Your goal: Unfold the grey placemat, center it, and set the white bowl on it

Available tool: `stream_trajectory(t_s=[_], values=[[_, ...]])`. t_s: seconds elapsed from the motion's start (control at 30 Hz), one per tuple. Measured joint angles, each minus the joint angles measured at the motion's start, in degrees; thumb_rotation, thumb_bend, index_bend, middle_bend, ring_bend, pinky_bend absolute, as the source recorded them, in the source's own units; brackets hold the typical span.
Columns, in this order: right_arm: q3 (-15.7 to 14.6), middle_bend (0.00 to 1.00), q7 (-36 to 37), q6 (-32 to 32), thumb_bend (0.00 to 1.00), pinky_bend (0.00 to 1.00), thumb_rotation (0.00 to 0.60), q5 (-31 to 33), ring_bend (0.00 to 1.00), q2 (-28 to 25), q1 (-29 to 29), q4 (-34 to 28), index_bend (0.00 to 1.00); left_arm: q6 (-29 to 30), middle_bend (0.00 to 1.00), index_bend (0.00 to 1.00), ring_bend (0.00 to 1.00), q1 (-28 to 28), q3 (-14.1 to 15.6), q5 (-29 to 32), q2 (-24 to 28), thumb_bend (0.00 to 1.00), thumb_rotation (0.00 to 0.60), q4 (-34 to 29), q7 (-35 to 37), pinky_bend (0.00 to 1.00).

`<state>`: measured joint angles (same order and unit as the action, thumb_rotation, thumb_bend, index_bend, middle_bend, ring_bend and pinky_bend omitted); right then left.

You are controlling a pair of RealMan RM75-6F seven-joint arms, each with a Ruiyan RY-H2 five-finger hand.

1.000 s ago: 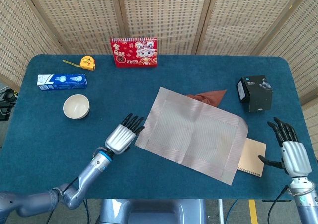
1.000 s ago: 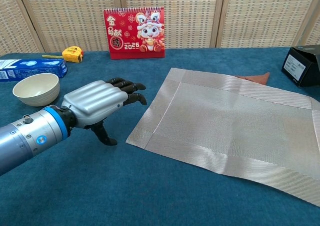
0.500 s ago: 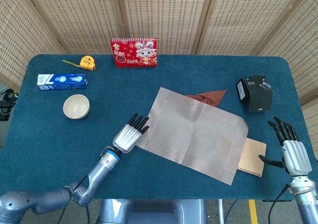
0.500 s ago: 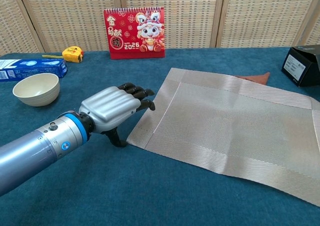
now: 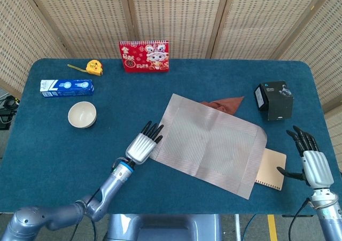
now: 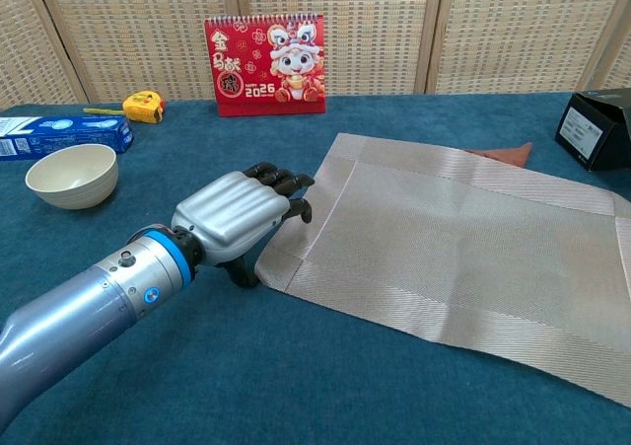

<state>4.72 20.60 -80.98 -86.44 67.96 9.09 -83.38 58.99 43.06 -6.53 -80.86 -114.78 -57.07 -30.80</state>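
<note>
The grey placemat (image 5: 211,145) lies unfolded and skewed, right of the table's middle; the chest view shows it as placemat (image 6: 463,248). My left hand (image 5: 144,145) is at its left edge, fingers stretched out and slightly curled, fingertips (image 6: 299,195) touching the mat's border. The thumb hangs down beside the near-left corner, and I see nothing held in that hand (image 6: 237,216). The white bowl (image 5: 82,114) stands upright and empty at the left, well apart from the hand, also seen as bowl (image 6: 72,175). My right hand (image 5: 314,163) hovers open at the table's right edge.
A tan notebook (image 5: 271,170) sticks out from under the mat's right end. A brown cloth (image 5: 224,104) peeks out behind the mat. A black box (image 5: 274,100) stands at the right. A red calendar (image 5: 144,55), tape measure (image 5: 94,66) and blue box (image 5: 67,87) line the back left.
My left hand has slid to the right across the table until its fingertips reached the placemat's left edge. The right hand has barely moved.
</note>
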Motion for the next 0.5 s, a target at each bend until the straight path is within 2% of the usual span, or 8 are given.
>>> stream_trajectory(t_s=[0.13,0.5], values=[[-0.1,0.0,-0.1,0.0,0.13,0.0,0.6,-0.1,0.0,0.1,0.0,-0.1,0.14,0.4,0.0,0.25,0.0,-0.1,0.3,-0.4,-0.4,0.66,0.6,0.6,0.3,0.0],[-0.2,0.0,-0.1,-0.2,0.13,0.0,0.6,-0.3,0.0,0.0,0.0,-0.4,0.14,1.8,0.0,0.27,0.0,-0.5,0.7,-1.6,0.7,0.66,0.6,-1.5,2.0,0.0]])
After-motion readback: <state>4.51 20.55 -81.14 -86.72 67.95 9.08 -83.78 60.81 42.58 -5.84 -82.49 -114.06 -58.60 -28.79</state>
